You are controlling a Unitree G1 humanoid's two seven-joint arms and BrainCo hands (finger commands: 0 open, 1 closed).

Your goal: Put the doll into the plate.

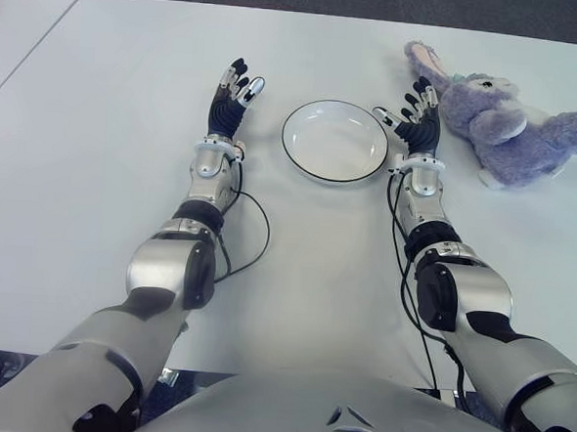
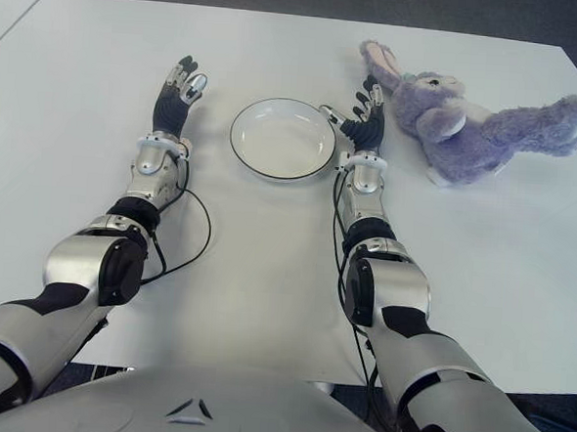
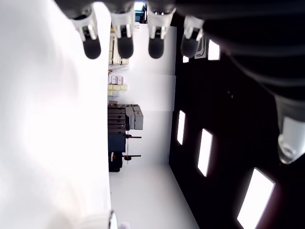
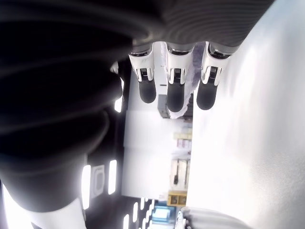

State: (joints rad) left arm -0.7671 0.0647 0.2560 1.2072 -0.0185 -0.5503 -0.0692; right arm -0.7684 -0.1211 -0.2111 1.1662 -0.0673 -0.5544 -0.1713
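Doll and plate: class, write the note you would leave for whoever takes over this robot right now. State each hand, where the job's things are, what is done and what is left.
Left hand: open, holding nothing, left of the plate.
Right hand: open, holding nothing, between the plate and the doll.
Plate: white with a dark rim, on the table between the two hands, nothing in it.
Doll: purple plush rabbit lying on its side on the table, right of the right hand; its ear is close to the fingertips, and contact cannot be told.
Done: nothing yet.
Left: grasp the doll, likely with the right hand, and set it in the plate.
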